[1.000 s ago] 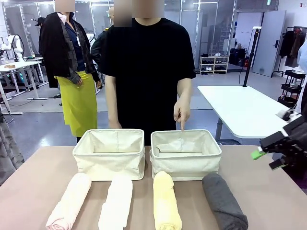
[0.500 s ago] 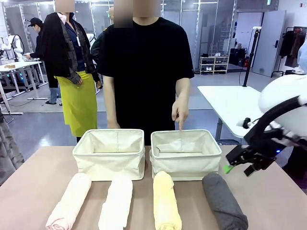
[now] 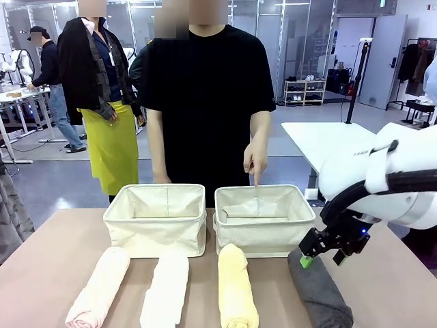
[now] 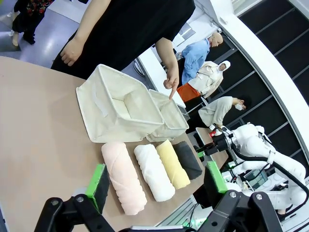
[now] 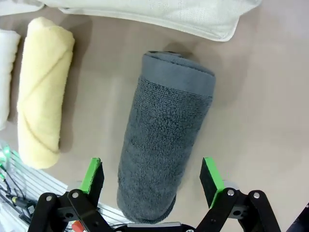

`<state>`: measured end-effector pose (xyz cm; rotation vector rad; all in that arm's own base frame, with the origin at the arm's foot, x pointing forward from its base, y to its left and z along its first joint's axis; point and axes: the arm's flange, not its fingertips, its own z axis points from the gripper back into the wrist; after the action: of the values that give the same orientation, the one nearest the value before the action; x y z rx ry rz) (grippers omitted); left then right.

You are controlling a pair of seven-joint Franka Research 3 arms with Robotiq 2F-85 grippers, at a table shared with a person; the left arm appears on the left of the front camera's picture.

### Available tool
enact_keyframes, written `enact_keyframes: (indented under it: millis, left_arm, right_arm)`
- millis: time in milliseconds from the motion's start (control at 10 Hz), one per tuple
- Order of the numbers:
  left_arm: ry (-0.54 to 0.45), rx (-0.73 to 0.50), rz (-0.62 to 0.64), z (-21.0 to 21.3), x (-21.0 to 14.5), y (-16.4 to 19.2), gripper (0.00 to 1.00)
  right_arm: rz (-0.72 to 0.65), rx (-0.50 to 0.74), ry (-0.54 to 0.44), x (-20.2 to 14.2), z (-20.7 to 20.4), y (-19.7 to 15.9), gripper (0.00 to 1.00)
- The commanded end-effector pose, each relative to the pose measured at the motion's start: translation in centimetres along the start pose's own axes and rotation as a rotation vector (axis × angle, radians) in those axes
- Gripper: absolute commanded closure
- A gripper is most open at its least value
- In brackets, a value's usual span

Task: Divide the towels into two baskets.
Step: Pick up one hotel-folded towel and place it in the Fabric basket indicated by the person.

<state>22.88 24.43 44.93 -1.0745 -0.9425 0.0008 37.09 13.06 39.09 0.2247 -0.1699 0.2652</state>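
Hovering right gripper (image 5: 152,171), jaws wide and empty, sits over dark grey towel (image 5: 166,140), pads across its long axis; left gripper (image 4: 157,181), also released, well apart.

You have four rolled terry towels to count: one pale pink towel (image 3: 101,287), one white towel (image 3: 166,290), one pale yellow towel (image 3: 236,287) and one dark grey towel (image 3: 321,297). You also have two rectangular cream canvas baskets with folded rims: one left basket (image 3: 156,234) and one right basket (image 3: 263,236). There is one beige table (image 3: 54,260), and one person's hand (image 3: 256,158) points with one finger.
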Motion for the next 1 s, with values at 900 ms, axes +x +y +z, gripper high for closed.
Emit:
enact_keyframes:
  millis: [900]
  left_arm:
    - [-0.003, -0.008, -0.007, 0.2, 0.0, -0.2, 0.0]
  right_arm:
    - [-0.069, -0.115, 0.037, -3.3, -8.2, 0.1, 0.0]
